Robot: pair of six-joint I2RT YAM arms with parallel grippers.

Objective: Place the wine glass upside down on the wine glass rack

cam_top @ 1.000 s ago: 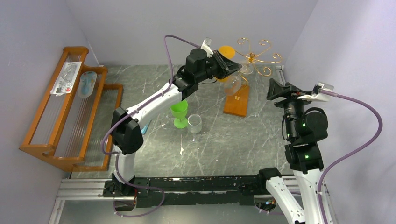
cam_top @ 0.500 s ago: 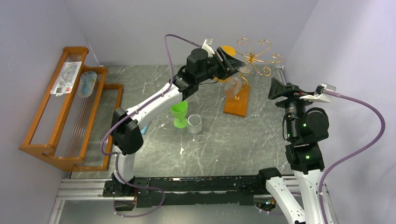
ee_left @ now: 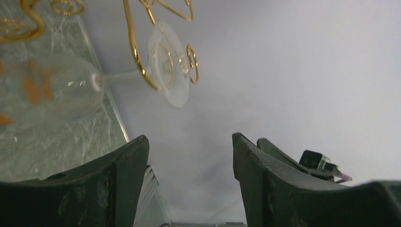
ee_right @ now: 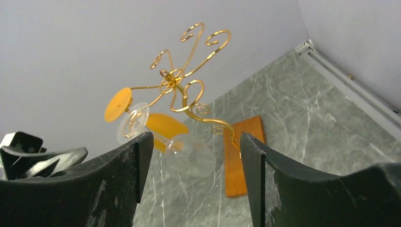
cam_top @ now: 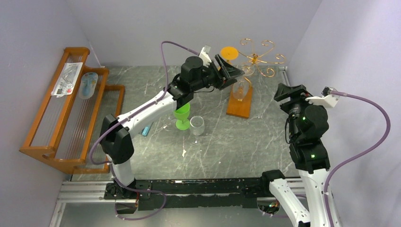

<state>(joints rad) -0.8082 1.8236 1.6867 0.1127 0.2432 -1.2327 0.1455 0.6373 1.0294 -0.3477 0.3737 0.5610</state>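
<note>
The clear wine glass [ee_left: 168, 64] hangs upside down by its foot in a curled arm of the gold wire wine glass rack [cam_top: 257, 57], its bowl [cam_top: 240, 88] above the rack's orange-brown base [cam_top: 239, 103]. In the right wrist view the same glass [ee_right: 194, 158] hangs beside an orange glass [ee_right: 163, 126] on the rack [ee_right: 182, 85]. My left gripper [cam_top: 233, 72] is open just left of the glass and apart from it; nothing lies between its jaws [ee_left: 189, 142]. My right gripper [cam_top: 291, 90] is open and empty, right of the rack [ee_right: 194, 137].
A green goblet [cam_top: 181, 114] and another clear wine glass stand mid-table under the left arm. A large slatted wooden rack [cam_top: 47, 142] with two packets on top lines the left wall. Walls close in behind and to the right of the gold rack.
My left gripper has opened, let go of the clear wine glass and drawn back to the left. The glass now hangs on the rack. The right arm shifted slightly.
</note>
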